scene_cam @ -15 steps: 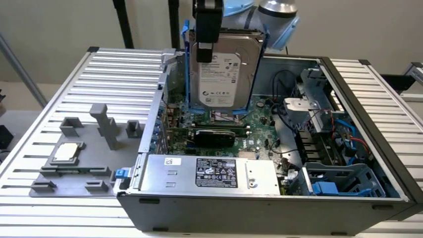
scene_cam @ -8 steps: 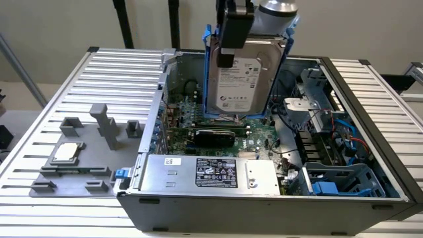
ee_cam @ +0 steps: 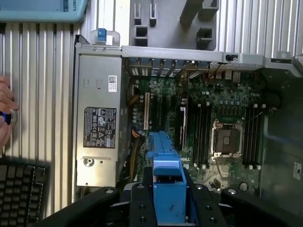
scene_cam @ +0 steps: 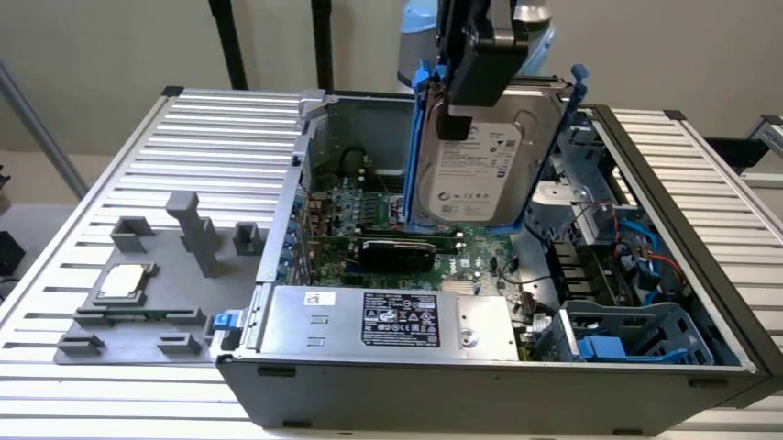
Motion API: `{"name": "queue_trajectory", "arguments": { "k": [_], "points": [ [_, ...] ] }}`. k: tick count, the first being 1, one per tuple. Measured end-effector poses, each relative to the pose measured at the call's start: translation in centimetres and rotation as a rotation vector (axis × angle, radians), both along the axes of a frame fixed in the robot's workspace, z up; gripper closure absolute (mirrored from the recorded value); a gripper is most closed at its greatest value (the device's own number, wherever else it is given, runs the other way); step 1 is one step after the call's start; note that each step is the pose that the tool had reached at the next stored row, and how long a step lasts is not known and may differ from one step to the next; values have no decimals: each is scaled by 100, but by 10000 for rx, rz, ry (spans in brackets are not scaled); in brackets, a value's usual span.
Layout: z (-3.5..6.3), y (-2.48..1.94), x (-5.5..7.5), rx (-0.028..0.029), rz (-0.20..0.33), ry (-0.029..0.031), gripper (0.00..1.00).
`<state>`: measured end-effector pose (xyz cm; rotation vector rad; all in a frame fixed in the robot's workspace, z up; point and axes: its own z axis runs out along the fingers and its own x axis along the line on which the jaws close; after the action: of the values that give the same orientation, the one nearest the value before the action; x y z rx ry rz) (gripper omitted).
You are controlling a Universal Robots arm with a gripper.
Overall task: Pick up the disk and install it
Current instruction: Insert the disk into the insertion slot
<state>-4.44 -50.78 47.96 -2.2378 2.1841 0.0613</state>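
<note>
Exterior view | claw (scene_cam: pixel 461 121) pinching the disk (scene_cam: pixel 483 179) upright by its top edge | hanging over open computer case (scene_cam: pixel 490 390) | motherboard (scene_cam: pixel 487 249) beneath

arm (scene_cam: pixel 420 23): overhead, pointing down | hand (scene_cam: pixel 465 117): clamped on top edge of disk (scene_cam: pixel 479 174), lifted upright

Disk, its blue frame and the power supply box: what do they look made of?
Disk: metal, likely; dull silver-grey casing under a white paper-like label. Blue frame: plastic, by its saturated moulded colour and slight sheen. Power supply box: probably sheet metal, matte grey with stamped slots.
</note>
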Motion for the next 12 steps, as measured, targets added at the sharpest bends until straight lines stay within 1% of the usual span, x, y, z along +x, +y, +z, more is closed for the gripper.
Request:
{"name": "queue_trajectory", "arguments": {
  "k": [7, 8, 12],
  "points": [
    [0, -179, 196, 0, 1, 0, 100],
    [0, -256, 308, 1, -1, 0, 100],
    [0, -334, 445, 2, 0, 0, 100]
  ]
}}
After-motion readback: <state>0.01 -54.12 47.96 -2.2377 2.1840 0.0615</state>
